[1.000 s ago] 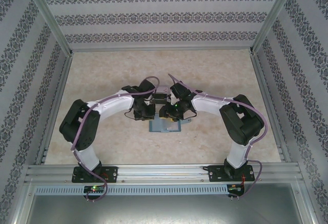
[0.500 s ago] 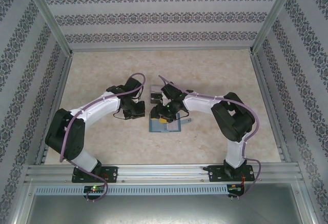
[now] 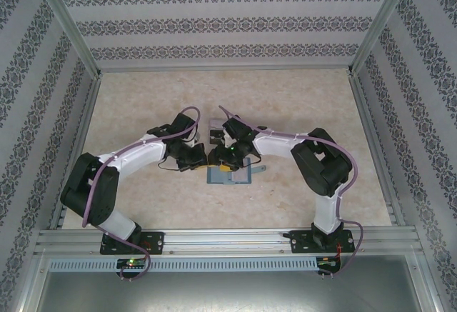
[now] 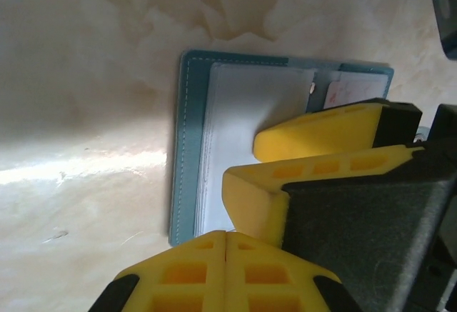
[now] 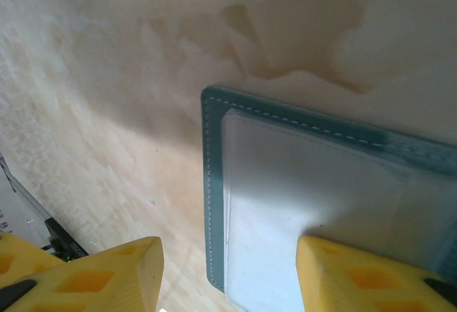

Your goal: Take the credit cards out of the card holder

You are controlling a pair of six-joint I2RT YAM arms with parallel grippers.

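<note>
The teal-blue card holder is lying opened flat near the middle of the beige marbled worktop, its strap tab sticking out on the right-hand side. Both arms are reaching in over it.

In the left wrist view, the left gripper is showing its yellow fingers pressed together with nothing between them. They are hanging just beside the holder's near corner, and contact cannot be told.

The right gripper is holding its fingers apart, gripping nothing. One is sitting over the holder's pale inner pocket and the other over bare worktop beside the stitched teal edge.

In the left wrist view, what may be one of the credit cards is peeking from the far pocket. It is bearing faint reddish print that is too blurred to read.
</note>
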